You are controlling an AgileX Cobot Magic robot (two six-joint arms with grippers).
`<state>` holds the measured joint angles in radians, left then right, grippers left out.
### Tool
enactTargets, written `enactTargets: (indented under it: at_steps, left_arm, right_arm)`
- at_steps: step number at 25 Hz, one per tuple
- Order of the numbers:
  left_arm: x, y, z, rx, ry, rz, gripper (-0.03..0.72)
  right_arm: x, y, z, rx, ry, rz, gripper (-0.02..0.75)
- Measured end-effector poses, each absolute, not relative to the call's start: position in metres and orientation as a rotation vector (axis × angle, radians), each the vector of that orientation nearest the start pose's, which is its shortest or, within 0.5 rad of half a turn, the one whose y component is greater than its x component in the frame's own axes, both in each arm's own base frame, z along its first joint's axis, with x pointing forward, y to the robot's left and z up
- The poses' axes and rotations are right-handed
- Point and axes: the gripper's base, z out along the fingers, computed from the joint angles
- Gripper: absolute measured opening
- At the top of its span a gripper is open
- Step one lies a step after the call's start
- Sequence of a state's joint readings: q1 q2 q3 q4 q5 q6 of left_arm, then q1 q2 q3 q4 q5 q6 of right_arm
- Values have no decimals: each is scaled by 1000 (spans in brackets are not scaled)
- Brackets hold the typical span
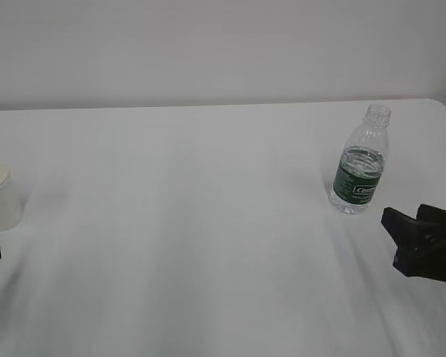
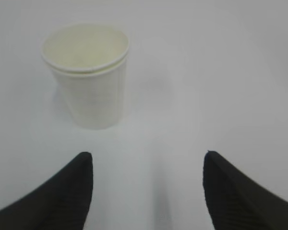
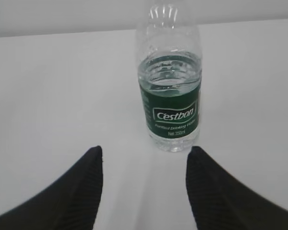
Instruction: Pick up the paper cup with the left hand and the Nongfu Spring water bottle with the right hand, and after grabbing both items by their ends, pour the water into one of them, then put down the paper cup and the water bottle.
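White cloth covers the table (image 1: 208,223), leaving each item free to be approached alone. Far to the left of the bottle (image 1: 361,167), the paper cup (image 1: 0,197) stands upright, mouth up, ready to receive. The left tool (image 2: 148,165) sits just short of it, spread wide and empty, the cup off to one side of the gap. The uncapped bottle stands upright with water (image 3: 169,72) reaching above its green label. Just right of it, the right tool (image 3: 144,155) gapes wide, holding nothing.
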<state>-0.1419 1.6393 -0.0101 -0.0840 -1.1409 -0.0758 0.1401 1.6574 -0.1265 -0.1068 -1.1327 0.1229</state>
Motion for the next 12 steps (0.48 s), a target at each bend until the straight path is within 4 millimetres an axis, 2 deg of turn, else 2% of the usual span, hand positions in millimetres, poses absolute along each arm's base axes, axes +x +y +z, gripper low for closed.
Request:
enactTargets:
  at_steps: [6, 12]
  left_arm:
    - [170, -17, 108, -19, 2021, -81, 484]
    - [170, -17, 108, -21, 2019, -80, 477]
  right_arm:
    - [204, 30, 129, -32, 1868, 191, 435]
    - [209, 28, 126, -30, 1877, 150, 606]
